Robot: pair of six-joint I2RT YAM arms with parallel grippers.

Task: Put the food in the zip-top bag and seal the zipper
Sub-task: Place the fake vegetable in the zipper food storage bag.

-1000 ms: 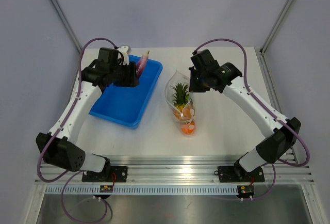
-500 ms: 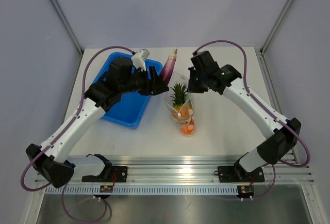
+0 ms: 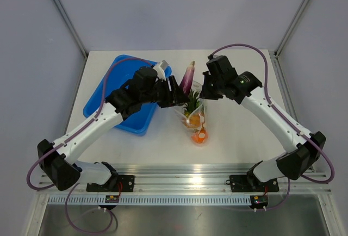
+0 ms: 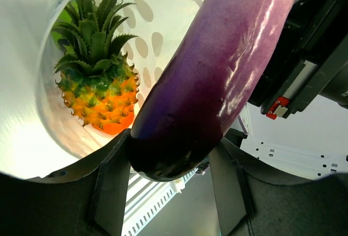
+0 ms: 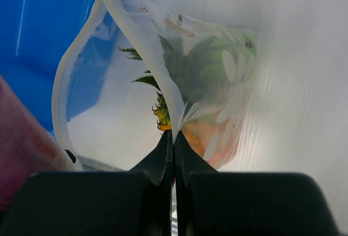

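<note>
The dark purple eggplant (image 3: 187, 77) (image 4: 217, 73) is clamped at its thick end in my left gripper (image 3: 176, 90) (image 4: 169, 160), tip pointing up and away, just left of the zip-top bag's mouth. The clear dotted zip-top bag (image 3: 196, 117) (image 5: 109, 84) lies mid-table with its mouth held up and open. My right gripper (image 3: 205, 90) (image 5: 174, 138) is shut on the bag's rim. The zipper (image 5: 130, 40) curves round the open mouth. Inside the bag are the pineapple (image 3: 191, 101) (image 4: 98, 89) and an orange ball (image 3: 199, 135).
The blue tray (image 3: 109, 92) (image 5: 43, 18) sits left of the bag, under my left forearm. Both wrists crowd close together above the bag's mouth. Metal rails run along the table's near edge.
My left arm has carried the eggplant from over the blue tray rightwards to the bag's mouth. The right gripper has kept its hold on the rim, shifting slightly.
</note>
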